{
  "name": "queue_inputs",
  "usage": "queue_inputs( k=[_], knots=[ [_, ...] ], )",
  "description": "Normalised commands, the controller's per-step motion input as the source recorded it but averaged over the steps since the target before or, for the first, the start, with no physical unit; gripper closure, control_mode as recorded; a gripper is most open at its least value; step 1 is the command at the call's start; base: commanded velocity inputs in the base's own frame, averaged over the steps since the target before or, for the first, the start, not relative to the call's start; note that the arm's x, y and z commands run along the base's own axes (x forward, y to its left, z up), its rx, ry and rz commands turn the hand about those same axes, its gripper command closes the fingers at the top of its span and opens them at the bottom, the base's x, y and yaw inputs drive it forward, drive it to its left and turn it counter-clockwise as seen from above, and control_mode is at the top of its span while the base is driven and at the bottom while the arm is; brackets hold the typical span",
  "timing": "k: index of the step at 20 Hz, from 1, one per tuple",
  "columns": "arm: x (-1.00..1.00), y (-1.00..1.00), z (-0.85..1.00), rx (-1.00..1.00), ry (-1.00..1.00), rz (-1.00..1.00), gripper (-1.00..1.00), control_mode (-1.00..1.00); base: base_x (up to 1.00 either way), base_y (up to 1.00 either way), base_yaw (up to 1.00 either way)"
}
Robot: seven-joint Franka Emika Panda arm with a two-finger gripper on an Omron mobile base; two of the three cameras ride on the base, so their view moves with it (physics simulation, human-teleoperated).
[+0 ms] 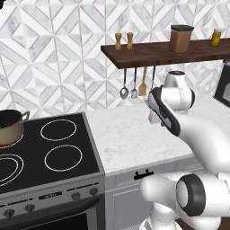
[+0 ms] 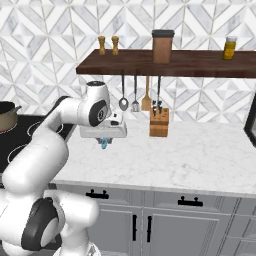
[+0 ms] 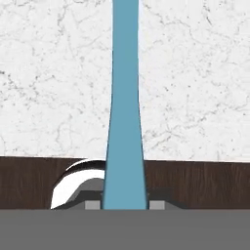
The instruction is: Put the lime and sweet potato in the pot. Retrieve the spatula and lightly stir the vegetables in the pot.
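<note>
A long blue spatula (image 3: pixel 125 97) runs up the middle of the hand view, over the white marble counter (image 3: pixel 195 73). My gripper (image 3: pixel 124 205) is shut on its lower end. In the right base view the gripper (image 2: pixel 104 141) hangs over the counter (image 2: pixel 190 155) near the stove, with a bit of the blue spatula (image 2: pixel 104 145) poking out below it. The tan pot (image 1: pixel 9 128) stands on the stove's back left burner, well to the left of my hand; it also shows at the left edge as the pot (image 2: pixel 6 119). The lime and the sweet potato are out of view.
A dark wooden shelf (image 2: pixel 170 64) carries two shakers (image 2: pixel 108 45), a brown jar (image 2: pixel 162 46) and a yellow bottle (image 2: pixel 229 48). A ladle, turner and wooden spatula hang under it (image 2: pixel 135 95). A knife block (image 2: pixel 159 121) stands against the wall. The black stove (image 1: pixel 49 152) lies left of the counter.
</note>
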Motion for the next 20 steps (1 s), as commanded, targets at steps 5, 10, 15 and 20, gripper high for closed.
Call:
queue_inputs(
  k=[5,10,15,20],
  knots=[
    [-0.51,0.29,0.74,0.00,0.00,0.00,1.00,-1.00,0.00,0.00,0.00],
    [-0.53,0.19,0.02,0.00,0.01,0.00,1.00,-1.00,0.00,0.00,0.00],
    [-0.13,0.05,0.00,0.00,0.00,0.00,1.00,1.00,-0.39,0.54,0.00],
    [0.00,0.00,0.00,0.00,0.00,0.00,1.00,1.00,-0.22,0.99,0.00]
  ],
)
